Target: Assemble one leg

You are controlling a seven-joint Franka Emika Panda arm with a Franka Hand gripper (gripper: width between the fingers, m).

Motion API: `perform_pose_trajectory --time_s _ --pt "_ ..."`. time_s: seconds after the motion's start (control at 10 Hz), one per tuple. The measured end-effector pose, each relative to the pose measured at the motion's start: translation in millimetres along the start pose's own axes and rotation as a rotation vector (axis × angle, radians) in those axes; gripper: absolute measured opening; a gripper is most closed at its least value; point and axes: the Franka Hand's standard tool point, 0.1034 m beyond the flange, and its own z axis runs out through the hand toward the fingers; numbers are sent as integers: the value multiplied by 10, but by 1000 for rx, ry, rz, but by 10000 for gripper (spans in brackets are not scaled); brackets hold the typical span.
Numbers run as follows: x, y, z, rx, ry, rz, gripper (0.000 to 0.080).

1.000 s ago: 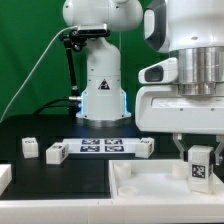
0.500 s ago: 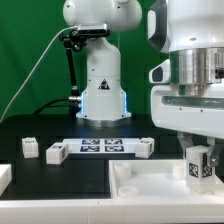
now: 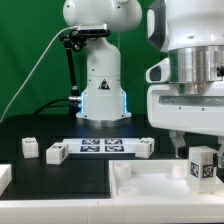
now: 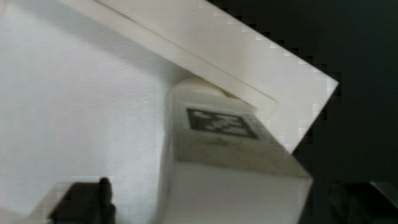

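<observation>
A white leg (image 3: 203,168) with a square marker tag stands upright at the near right, over the corner of the large white panel (image 3: 150,186). My gripper (image 3: 200,156) straddles the leg from above. In the wrist view the leg (image 4: 228,140) runs down to the panel (image 4: 89,110) near its raised rim. One dark finger (image 4: 89,202) stands apart from the leg with a strip of panel showing between them. The other finger (image 4: 349,205) stands apart from the leg's far side. The jaws look open around the leg.
Three more white legs (image 3: 29,148), (image 3: 56,152), (image 3: 146,148) lie on the black table around the marker board (image 3: 103,147). The robot base (image 3: 103,80) stands behind them. A white part (image 3: 4,178) shows at the exterior view's left edge.
The gripper turned in place. The leg between the fingers stayed in about the same place.
</observation>
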Motion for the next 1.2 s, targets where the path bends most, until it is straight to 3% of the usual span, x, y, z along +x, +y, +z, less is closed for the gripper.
perform_pose_trajectory --time_s 0.2,0.7,1.0,1.2 --pt "-23 -20 -6 -11 5 -284 647" --pt "-70 -12 17 -46 -12 -835 649" --pt "-90 -3 -1 -53 -27 -1097 649" --pt "-85 -5 -5 -57 -33 -1116 649"
